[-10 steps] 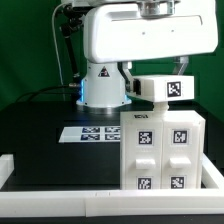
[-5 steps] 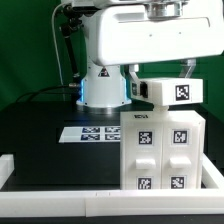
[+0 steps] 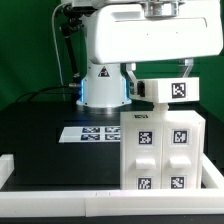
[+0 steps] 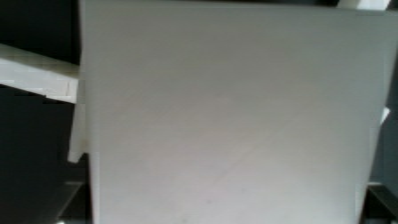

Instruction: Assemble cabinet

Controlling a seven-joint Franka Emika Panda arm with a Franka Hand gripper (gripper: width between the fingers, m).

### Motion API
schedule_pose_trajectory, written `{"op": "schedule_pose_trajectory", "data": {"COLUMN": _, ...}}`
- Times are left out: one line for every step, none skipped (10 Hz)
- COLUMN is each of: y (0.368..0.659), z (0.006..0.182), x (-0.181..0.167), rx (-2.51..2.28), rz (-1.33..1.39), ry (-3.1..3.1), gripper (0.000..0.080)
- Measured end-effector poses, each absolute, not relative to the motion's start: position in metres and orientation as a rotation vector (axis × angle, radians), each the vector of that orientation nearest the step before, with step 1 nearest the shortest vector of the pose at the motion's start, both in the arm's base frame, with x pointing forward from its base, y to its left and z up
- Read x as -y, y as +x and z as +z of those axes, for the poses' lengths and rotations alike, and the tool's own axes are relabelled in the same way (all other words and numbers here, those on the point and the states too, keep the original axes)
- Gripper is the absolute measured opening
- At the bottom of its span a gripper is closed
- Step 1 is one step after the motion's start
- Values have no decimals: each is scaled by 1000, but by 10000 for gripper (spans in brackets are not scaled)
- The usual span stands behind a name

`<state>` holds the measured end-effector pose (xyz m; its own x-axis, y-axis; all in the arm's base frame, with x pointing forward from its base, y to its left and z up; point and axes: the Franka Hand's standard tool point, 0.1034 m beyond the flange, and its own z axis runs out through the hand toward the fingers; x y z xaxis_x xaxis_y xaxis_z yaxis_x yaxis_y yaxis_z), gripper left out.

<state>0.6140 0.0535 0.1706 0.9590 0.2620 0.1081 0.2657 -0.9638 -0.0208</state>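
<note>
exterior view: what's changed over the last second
The block above the cabinet shifted slightly toward the exterior view's right, the arm with it, mostly in the first half second. Cabinet and marker board stayed put.

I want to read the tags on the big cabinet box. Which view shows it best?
The exterior view: the cabinet box stands with its tagged front face toward the camera. The wrist view shows only a plain white surface filling most of the picture, no tags; whether it is the box cannot be told.
</note>
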Motion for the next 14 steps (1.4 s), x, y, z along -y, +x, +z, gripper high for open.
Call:
{"op": "schedule_pose_trajectory", "data": {"y": 613, "z": 170, "x": -55, "rx": 390, "rz": -159, "ry": -3076, "gripper": 560}}
{"op": "schedule_pose_trajectory", "data": {"y": 611, "z": 170, "x": -58, "rx": 370, "rz": -156, "ry": -3077, "gripper": 560}}
{"op": "schedule_pose_trajectory", "data": {"y": 611, "z": 170, "x": -59, "rx": 369, "rz": -160, "ry": -3077, "gripper": 560}}
{"op": "schedule_pose_trajectory", "data": {"y": 611, "z": 171, "x": -59, "rx": 371, "rz": -175, "ry": -3078, "gripper": 560}}
{"op": "schedule_pose_trajectory", "data": {"y": 613, "z": 171, "x": -61, "rx": 376, "rz": -196, "ry": -3077, "gripper": 560}}
{"op": "schedule_pose_trajectory", "data": {"y": 613, "z": 171, "x": -60, "rx": 374, "rz": -196, "ry": -3077, "gripper": 560}}
{"op": "schedule_pose_trajectory", "data": {"y": 613, "z": 171, "x": -59, "rx": 373, "rz": -196, "ry": -3077, "gripper": 560}}
{"op": "schedule_pose_trajectory", "data": {"y": 613, "z": 171, "x": -58, "rx": 360, "rz": -209, "ry": -3076, "gripper": 560}}
{"op": "schedule_pose_trajectory", "data": {"y": 608, "z": 170, "x": -58, "rx": 359, "rz": -233, "ry": -3076, "gripper": 560}}
{"op": "schedule_pose_trajectory", "data": {"y": 603, "z": 168, "x": -58, "rx": 359, "rz": -223, "ry": -3077, "gripper": 560}}
{"op": "schedule_pose_trajectory", "data": {"y": 599, "z": 164, "x": -57, "rx": 356, "rz": -208, "ry": -3078, "gripper": 560}}
{"op": "schedule_pose_trajectory", "data": {"y": 597, "z": 162, "x": -57, "rx": 351, "rz": -198, "ry": -3078, "gripper": 560}}
{"op": "schedule_pose_trajectory", "data": {"y": 595, "z": 156, "x": -58, "rx": 343, "rz": -184, "ry": -3079, "gripper": 560}}
{"op": "schedule_pose_trajectory", "data": {"y": 595, "z": 154, "x": -58, "rx": 346, "rz": -179, "ry": -3080, "gripper": 560}}
